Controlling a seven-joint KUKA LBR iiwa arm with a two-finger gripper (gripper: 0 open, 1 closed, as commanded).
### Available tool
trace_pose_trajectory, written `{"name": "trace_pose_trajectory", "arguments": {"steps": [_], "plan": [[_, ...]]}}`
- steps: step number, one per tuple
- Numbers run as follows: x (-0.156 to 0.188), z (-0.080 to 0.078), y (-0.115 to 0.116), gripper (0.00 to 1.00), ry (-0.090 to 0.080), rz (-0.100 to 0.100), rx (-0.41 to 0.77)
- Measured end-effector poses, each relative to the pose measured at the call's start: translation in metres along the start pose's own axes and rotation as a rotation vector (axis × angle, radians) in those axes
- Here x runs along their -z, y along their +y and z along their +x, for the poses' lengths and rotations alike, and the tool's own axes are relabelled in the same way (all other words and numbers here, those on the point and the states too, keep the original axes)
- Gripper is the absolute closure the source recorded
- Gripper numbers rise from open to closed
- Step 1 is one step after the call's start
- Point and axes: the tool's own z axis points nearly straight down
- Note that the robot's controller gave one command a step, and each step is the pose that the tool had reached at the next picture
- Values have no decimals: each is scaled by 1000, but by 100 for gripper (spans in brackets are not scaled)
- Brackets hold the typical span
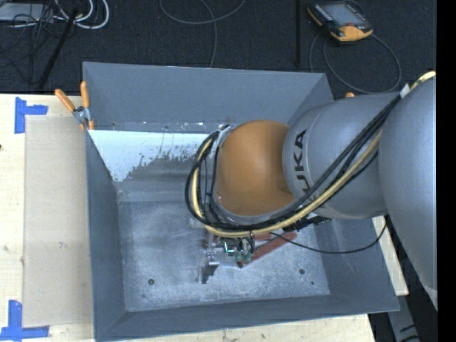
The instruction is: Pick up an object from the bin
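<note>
Arm (342, 155) reaches from right into grey bin (107, 262); gripper (209, 268) low near floor centre; reddish-brown strip (269, 246) just beside it; open or closed, cannot tell.

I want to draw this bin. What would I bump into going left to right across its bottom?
First the bin's left wall → bare grey floor → gripper → reddish-brown thing, partly under the arm → bin's right wall.

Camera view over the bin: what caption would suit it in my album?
KUKA arm with orange wrist cover reaches into grey metal bin, jaws down near its floor.
</note>
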Motion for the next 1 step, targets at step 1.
{"name": "trace_pose_trajectory", "arguments": {"steps": [1], "plan": [[4, -2, 0, 0, -7, -1, -3]]}}
